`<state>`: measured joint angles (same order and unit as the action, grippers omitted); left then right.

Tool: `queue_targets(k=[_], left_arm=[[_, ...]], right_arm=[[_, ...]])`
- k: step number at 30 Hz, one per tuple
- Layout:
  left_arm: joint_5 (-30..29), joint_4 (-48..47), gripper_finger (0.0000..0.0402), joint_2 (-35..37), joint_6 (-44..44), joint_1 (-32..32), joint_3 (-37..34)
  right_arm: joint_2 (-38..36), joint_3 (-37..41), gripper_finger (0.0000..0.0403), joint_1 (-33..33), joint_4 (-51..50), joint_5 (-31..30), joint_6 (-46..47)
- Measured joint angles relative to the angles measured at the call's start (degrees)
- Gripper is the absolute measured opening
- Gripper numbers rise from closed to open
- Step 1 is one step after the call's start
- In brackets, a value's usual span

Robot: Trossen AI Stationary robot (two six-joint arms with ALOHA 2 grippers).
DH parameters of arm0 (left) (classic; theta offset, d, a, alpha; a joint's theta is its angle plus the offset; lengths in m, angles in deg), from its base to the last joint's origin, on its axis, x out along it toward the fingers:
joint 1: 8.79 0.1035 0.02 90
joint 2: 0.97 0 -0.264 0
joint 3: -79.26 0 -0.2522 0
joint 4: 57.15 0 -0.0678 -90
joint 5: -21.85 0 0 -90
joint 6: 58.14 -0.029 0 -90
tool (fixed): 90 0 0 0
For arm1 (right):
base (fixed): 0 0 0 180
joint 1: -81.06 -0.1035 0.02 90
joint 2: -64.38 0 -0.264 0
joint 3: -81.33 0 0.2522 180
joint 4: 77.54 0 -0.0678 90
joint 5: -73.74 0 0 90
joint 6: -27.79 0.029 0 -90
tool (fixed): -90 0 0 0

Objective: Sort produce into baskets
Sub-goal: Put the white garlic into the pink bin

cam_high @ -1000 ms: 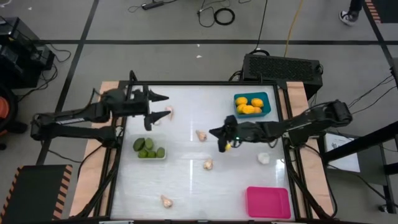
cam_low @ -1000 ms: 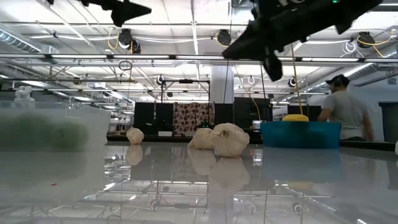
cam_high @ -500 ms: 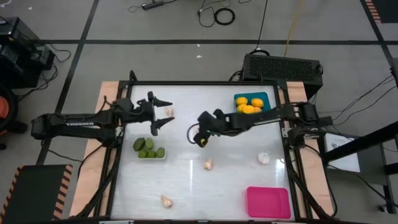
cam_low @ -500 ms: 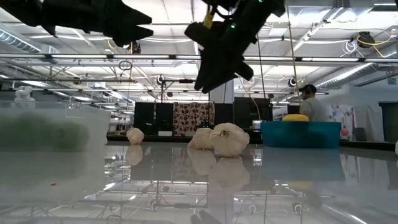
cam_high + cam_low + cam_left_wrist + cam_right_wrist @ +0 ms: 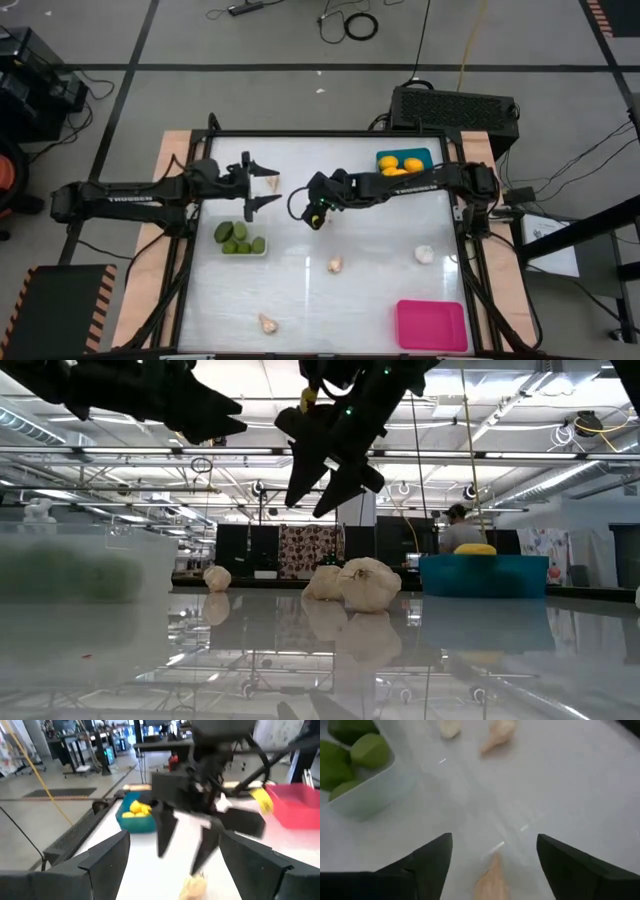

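From above, the open right hand (image 5: 303,211) hides a garlic piece (image 5: 491,882) near bench centre; its wrist view shows it, apparently just beneath. The open left hand (image 5: 262,187) hovers at ten o'clock.

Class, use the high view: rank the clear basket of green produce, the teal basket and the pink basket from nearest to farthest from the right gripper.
From the right gripper, open above the table's middle:
1. Clear basket, toward the left arm's side.
2. Teal basket, at the far right corner.
3. Pink basket, at the near right corner.
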<state>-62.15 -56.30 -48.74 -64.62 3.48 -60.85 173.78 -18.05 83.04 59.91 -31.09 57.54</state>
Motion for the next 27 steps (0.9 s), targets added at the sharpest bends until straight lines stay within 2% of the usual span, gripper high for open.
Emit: queue_targets(k=[9,14,20,27], left_arm=[[-0.09,-7.81,0.0313,0.11,1.18,0.02,0.02],[-0.20,-10.10,0.0313,0.06,1.18,0.08,-1.37],[-0.22,-10.08,0.0313,0.04,1.66,0.07,-1.84],[-0.22,-10.67,0.0313,0.04,1.68,0.02,-1.86]], right_arm=[[2.19,0.54,0.0286,-0.51,0.97,-0.63,3.04],[3.98,0.48,0.0281,-1.73,-1.46,-7.98,4.07],[6.99,0.50,0.0281,-1.71,0.22,-4.45,5.33],[8.93,0.45,0.0283,-1.73,-0.42,-4.30,5.69]])
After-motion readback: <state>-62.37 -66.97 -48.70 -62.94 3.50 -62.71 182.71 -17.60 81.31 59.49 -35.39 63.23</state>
